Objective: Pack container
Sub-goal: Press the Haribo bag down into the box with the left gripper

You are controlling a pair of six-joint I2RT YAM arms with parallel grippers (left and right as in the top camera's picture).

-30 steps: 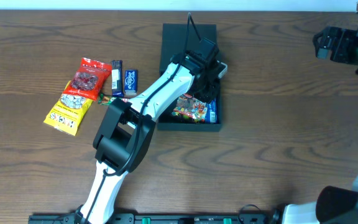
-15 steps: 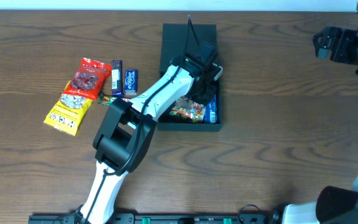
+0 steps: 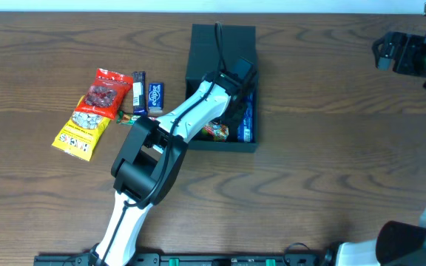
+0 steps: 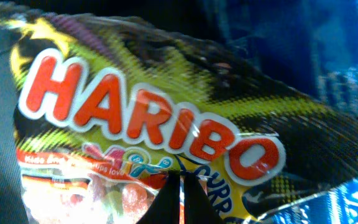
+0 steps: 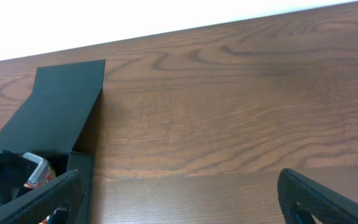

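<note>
surface: wooden table [image 3: 331, 162] | on it: container [image 3: 242, 37], snack packets [image 3: 106, 92] at left

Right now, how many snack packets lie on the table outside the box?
5, grouped left of the container: a red packet, a yellow packet nearer the robot, a dark bar and a blue packet beside the red one, and a thin red-and-green one partly under the left arm. The left arm may hide another.
</note>
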